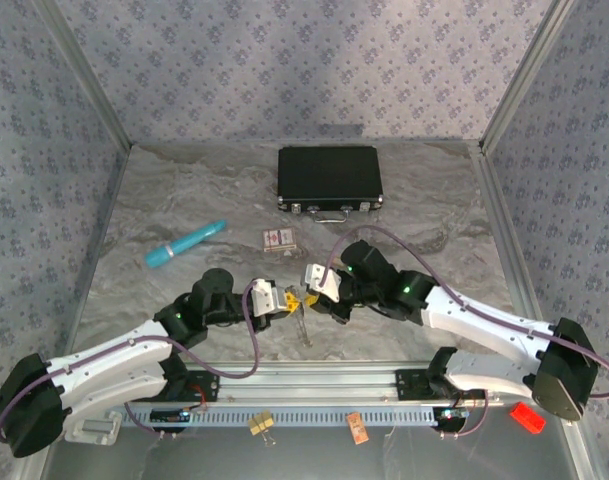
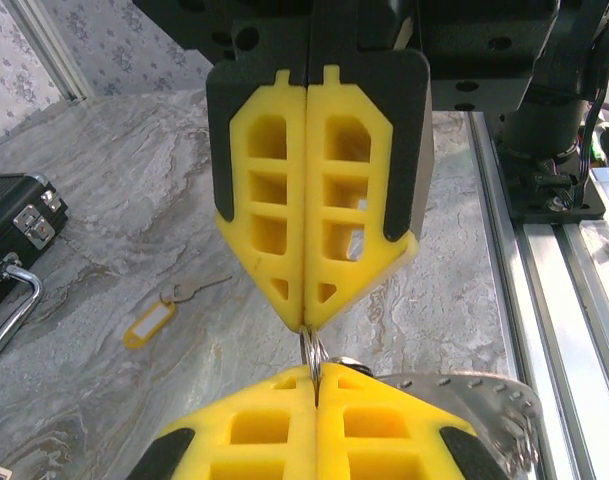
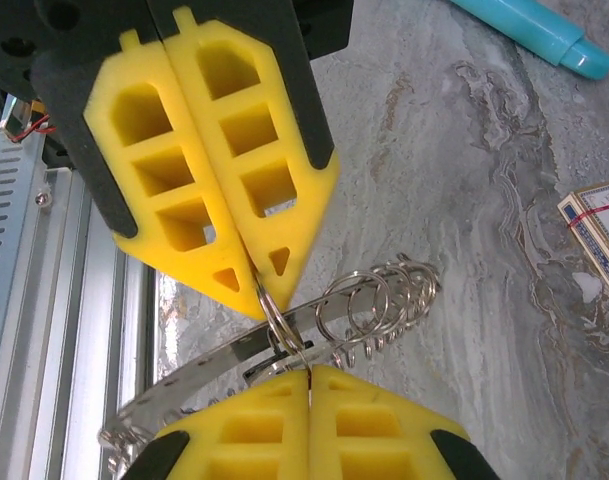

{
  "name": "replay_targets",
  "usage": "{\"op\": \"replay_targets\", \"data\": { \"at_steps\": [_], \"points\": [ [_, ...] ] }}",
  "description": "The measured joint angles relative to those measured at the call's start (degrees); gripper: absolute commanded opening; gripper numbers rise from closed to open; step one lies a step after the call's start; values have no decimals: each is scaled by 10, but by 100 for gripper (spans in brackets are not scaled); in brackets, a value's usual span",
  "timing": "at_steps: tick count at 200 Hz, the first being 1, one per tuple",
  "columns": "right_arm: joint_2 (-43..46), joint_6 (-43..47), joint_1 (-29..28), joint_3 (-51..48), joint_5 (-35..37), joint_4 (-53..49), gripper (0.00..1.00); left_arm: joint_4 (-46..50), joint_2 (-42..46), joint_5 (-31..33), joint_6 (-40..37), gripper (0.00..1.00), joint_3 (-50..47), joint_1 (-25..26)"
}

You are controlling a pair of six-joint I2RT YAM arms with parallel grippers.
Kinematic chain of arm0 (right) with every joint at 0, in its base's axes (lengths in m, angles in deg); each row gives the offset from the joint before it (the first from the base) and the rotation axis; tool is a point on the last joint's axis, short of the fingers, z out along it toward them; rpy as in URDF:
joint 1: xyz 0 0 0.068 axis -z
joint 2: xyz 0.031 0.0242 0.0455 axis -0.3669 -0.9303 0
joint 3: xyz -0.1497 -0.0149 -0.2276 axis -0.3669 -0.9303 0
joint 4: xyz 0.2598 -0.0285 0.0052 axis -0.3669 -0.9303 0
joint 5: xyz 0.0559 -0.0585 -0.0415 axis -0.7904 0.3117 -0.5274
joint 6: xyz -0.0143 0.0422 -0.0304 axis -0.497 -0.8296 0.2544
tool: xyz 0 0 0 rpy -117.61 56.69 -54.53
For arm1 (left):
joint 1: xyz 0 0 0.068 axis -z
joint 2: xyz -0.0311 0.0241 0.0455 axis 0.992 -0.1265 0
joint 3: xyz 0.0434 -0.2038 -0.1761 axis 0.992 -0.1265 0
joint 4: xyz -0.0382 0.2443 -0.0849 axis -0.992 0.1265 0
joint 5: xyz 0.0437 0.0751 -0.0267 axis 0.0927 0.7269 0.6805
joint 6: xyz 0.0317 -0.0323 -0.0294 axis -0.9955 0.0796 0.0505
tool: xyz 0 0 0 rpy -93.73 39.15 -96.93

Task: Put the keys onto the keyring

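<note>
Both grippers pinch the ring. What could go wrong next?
Left gripper and right gripper are both shut, tip to tip, on the thin keyring; any pull apart could slip or bend it. The tagged key lies on the table; fetching it likely means one gripper releasing, risking a drop.

Bench [image 1: 184,190]: grey marble-look top, smooth, faint sheen. Left hand [image 2: 317,378] and right hand [image 3: 309,372]: fingers [image 2: 254,430] yellow matt plastic with moulded cells, black matt shells. Keyring [image 3: 274,312]: thin bright metal wire, glossy. Perforated strip [image 2: 474,395] and wire coil [image 3: 389,295]: shiny silver metal. Case [image 1: 329,177]: black, fine-textured, chrome latches and handle. Pen [image 1: 186,243]: glossy teal plastic. Card box [image 1: 279,239]: printed paper, red-white. Key tag [image 2: 149,325]: yellow plastic. Rail [image 1: 324,378]: brushed aluminium.
</note>
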Motion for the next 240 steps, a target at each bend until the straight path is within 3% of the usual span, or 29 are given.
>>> {"op": "replay_targets", "data": {
  "at_steps": [32,51,65,126,191,234,240],
  "points": [
    [-15,-2,0,0,-3,9,1,-18,-2,-10,3,0,0,0],
    [-17,-7,0,0,-4,15,19,-30,-8,-15,11,0,0,0],
    [-15,-10,0,-3,-2,20,24,-41,-13,-17,14,0,0,0],
    [43,-13,4,-31,-2,28,29,-69,-14,-19,26,0,-12,0],
    [40,-16,4,-31,-13,58,24,-82,-17,-19,27,0,-13,0],
    [26,-20,4,-31,-20,67,1,-82,-20,-19,31,0,-13,0],
    [26,-22,4,-31,-21,67,0,-82,-20,-18,32,4,-13,0]
  ]
}}
